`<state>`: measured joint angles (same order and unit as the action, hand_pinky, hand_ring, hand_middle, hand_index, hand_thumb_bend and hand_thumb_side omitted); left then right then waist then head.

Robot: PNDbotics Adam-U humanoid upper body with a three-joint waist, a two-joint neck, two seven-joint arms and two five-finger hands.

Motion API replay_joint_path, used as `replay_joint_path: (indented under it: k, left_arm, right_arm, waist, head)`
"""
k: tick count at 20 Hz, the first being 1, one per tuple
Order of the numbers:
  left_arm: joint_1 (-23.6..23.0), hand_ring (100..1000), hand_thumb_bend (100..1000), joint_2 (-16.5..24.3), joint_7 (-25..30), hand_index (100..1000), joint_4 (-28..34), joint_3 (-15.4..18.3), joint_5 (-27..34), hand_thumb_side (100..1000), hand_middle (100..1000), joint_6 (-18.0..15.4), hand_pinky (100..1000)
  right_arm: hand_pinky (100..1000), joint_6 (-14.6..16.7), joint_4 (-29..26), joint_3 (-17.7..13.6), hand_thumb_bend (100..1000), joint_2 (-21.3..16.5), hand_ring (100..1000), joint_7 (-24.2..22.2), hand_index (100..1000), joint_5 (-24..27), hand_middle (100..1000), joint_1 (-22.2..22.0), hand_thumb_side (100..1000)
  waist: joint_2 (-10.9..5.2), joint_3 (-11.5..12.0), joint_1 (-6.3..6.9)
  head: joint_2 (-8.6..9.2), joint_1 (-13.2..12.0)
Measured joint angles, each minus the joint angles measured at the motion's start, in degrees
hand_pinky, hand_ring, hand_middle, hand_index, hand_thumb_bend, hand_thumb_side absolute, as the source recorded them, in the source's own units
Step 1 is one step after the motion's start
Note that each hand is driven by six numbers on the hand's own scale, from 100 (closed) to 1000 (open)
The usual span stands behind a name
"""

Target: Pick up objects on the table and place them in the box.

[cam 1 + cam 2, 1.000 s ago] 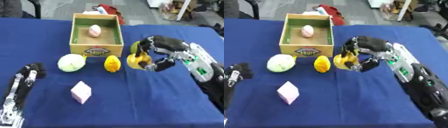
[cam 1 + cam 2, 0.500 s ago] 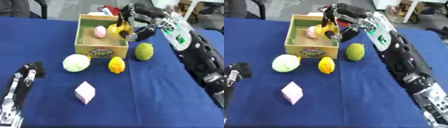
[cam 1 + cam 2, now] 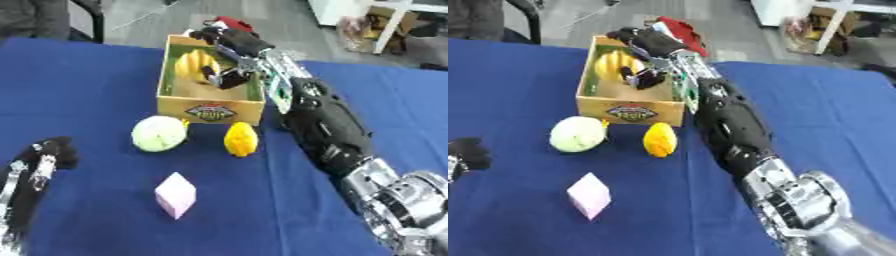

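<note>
Once I'd swung my right hand (image 3: 229, 56) to the box (image 3: 210, 111) at 12 o'clock, fingers curled round yellow fruit (image 3: 194, 65), w/ release pending.

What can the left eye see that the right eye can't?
Only the left eye view shows most of the left hand and its arm by the lower left edge; its fingers are unclear. Only the right eye view shows more blue table on the right. Both show the right hand over the box with a yellow thing, plus the pale green ball, the yellow fruit and the pink block.
</note>
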<state>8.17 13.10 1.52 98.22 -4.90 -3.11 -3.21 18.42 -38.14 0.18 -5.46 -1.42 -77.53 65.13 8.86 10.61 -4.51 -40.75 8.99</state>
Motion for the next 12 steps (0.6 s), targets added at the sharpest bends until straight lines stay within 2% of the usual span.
replay_joint_path:
  k: [3, 6, 9, 12]
  left_arm:
    - [-0.1, 611, 100, 0.0, 0.0, 750, 0.0, 0.0, 0.0, 764, 588, 0.0, 658]
    - [-0.4, 611, 100, 0.0, 0.0, 750, 0.0, 0.0, 0.0, 763, 588, 0.0, 658]
    - [-0.8, 611, 100, 0.0, -0.1, 750, 0.0, 0.1, 0.0, 763, 588, 0.0, 658]
    - [-1.3, 611, 100, 0.0, -0.4, 750, 0.0, 0.3, 0.0, 765, 588, 0.0, 658]
  right_arm:
    - [848, -2.3, 0.3, -0.1, 100, -0.1, 916, 1.2, 1000, -5.0, 993, 0.0, 178]
    - [848, -1.7, -0.2, -0.1, 100, -1.2, 913, 0.3, 1000, -6.2, 983, -0.1, 183]
    - [848, 1.3, -1.9, 0.3, 100, -4.3, 904, -2.9, 1000, -3.5, 965, -0.8, 184]
    - [849, 5.0, -4.7, 1.0, 100, -8.9, 902, -8.0, 1000, 3.4, 960, -3.2, 191]
  waist:
    - [0.00, -0.6, 0.00]
    - [0.00, -1.2, 0.00]
    - [-0.06, -1.8, 0.00]
    - [-0.07, -2.8, 0.00]
  head:
    - [0.00, 0.0]
    - [-0.03, -0.2]
    - [-0.19, -0.4]
    - [-0.57, -1.0]
